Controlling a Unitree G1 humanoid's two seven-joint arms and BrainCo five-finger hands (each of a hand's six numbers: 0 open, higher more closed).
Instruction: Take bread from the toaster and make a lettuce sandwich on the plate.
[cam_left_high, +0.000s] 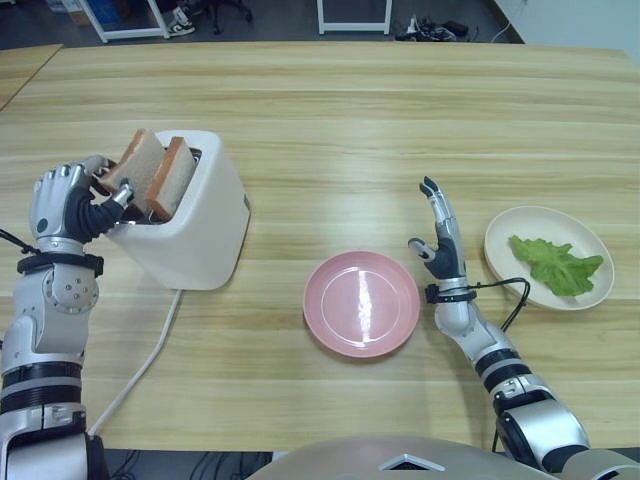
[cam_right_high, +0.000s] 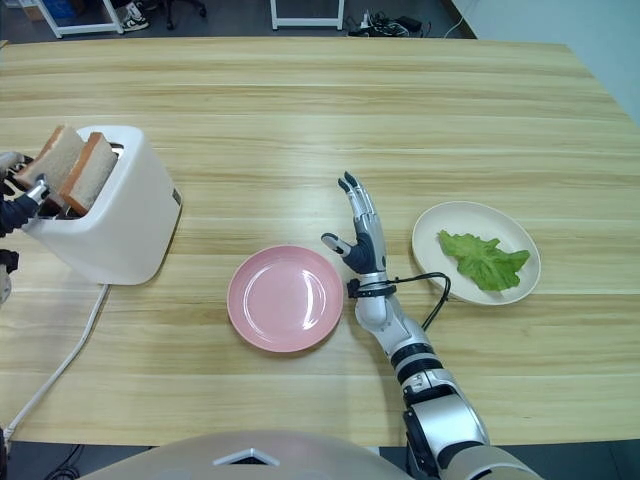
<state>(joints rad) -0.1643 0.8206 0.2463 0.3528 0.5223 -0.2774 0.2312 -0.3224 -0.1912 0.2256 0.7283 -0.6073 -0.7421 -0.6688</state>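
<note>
Two slices of bread stand in the slots of the toaster (cam_left_high: 205, 225), both leaning towards the robot's left. The left slice (cam_left_high: 135, 165) is the one in hand: the left hand (cam_left_high: 65, 205) sits against the toaster's left end with its fingers closed on that slice's lower part, thumb pressed to the face nearest it. The right slice (cam_left_high: 175, 178) stands just beyond, on the far side of the gripped slice from the hand, and nothing touches it. Neither slice has left the toaster, so the first step reads as begun but not done.

The pink plate (cam_left_high: 361, 303), where the sandwich is to be built, lies well off to the right of the left hand and just left of the right hand (cam_left_high: 440, 240); it holds nothing. The right hand is raised on its wrist above the table (cam_left_high: 330, 110), fingers straight and spread, grasping nothing. Just to its right lies the cream plate (cam_left_high: 540, 225) with the lettuce leaf (cam_left_high: 557, 265) lying flat on it, untouched.

As a judgement, nearly all the work remains: lifting the gripped slice out and laying it on the pink plate, bringing the lettuce onto it, then fetching the second slice to close the sandwich. The toaster's cord (cam_left_high: 150, 350) trails towards the robot, below the left hand.
</note>
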